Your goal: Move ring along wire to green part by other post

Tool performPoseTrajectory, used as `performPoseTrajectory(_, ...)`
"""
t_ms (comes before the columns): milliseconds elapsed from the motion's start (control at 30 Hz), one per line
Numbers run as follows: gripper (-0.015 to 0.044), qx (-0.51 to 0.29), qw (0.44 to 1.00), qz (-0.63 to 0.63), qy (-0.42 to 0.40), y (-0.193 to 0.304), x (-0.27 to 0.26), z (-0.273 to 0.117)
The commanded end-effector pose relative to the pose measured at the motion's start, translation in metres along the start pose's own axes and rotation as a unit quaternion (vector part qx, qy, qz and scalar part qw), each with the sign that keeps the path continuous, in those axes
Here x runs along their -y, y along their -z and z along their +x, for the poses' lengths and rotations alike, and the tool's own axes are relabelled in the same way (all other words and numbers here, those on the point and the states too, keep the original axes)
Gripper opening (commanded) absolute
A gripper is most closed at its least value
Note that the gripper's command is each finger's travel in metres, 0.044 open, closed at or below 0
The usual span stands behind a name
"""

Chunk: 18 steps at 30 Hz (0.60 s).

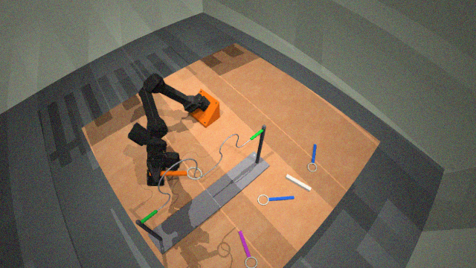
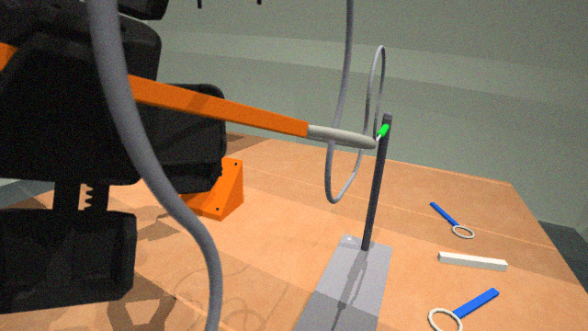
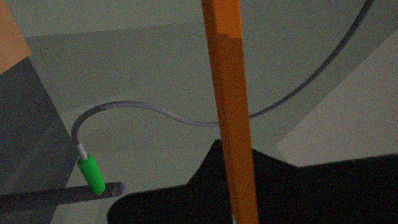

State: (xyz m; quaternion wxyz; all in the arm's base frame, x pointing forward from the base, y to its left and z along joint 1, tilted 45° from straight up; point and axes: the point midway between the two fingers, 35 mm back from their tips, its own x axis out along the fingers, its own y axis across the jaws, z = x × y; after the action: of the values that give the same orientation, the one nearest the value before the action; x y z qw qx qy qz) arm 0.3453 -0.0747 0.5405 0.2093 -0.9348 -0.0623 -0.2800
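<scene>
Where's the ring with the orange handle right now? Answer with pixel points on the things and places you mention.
In the top view, the ring (image 1: 188, 176) (image 2: 342, 136) is around the middle stretch of grey wire, between the two posts, just right of the gripper (image 1: 156, 174) that holds its orange handle (image 1: 175, 173) (image 2: 220, 110) (image 3: 231, 100).

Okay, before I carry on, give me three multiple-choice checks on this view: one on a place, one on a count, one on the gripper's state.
1. Where is the white bar?
A) On the orange base
B) On the table between the two blue-handled rings
C) Hanging on a post

2. How many rings have blue handles?
A) One
B) Three
C) Two

3. What is the gripper doing?
A) Shut on the orange handle
B) Open
C) Shut on nothing

1 B: the white bar lies between them.
2 C: one blue handle lies above the bar in the top view, another below.
3 A: the orange handle is held out level from the gripper.
</scene>
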Motion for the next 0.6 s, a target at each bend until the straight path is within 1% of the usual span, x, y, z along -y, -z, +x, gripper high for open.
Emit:
performPoseTrajectory(0, -0.015, -0.003, 1.0, 0.026, -0.014, -0.001, -0.01, -0.001)
performPoseTrajectory(567, -0.015, -0.024, 0.978, 0.18, -0.102, -0.012, -0.063, -0.014)
